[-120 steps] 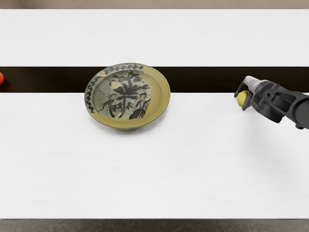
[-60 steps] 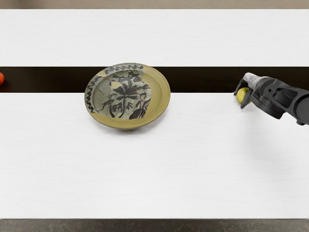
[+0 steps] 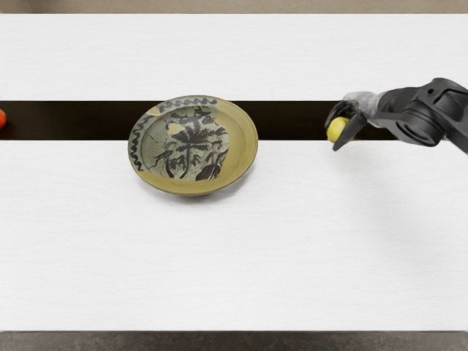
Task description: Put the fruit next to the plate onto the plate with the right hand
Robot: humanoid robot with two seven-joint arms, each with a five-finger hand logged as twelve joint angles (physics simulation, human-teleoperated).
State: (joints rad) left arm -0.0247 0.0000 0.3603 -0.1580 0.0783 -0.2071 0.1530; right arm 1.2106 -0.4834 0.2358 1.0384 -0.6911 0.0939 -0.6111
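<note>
Yellow fruit (image 3: 336, 130) is right of centre, over the dark gap's near edge, w/ the right robot hand (image 3: 348, 119) clamped round it (fingers hide part). Well apart to the left: plate (image 3: 247, 140) on the white worktop (image 3: 234, 248). Small red obj. (image 3: 1, 118) at left edge.

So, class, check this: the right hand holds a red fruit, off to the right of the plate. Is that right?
Not quite. The fruit in the right hand is yellow, not red; the head view shows it. It is held off to the right of the plate.
</note>
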